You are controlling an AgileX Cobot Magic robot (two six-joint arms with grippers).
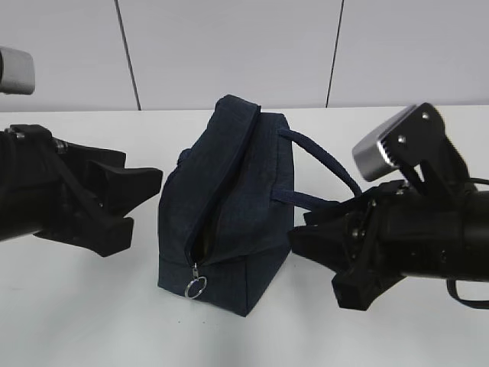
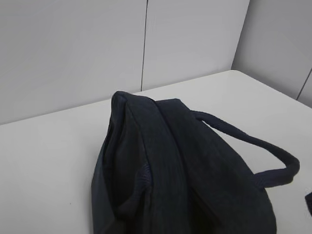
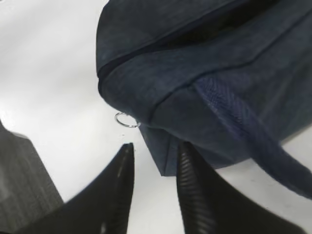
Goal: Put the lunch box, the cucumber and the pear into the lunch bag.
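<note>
Since the lunch bag (image 1: 229, 206) standing mid-table between both arms looks soft and floppy, its zipper gaping, grip the ring pull (image 1: 195, 287) or padded handle (image 1: 321, 172); right gripper (image 3: 153, 161) partly closed; left gripper's (image 1: 141, 195) state unclear.

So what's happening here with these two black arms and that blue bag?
A navy lunch bag stands on a white table, with a robot arm on each side of it. The right tool is partly closed, its fingers by the bag's lower corner near the silver ring pull. The left tool sits just left of the bag, holding nothing. The zipper looks slightly parted near the pull. No lunch box, cucumber or pear is in sight.
</note>
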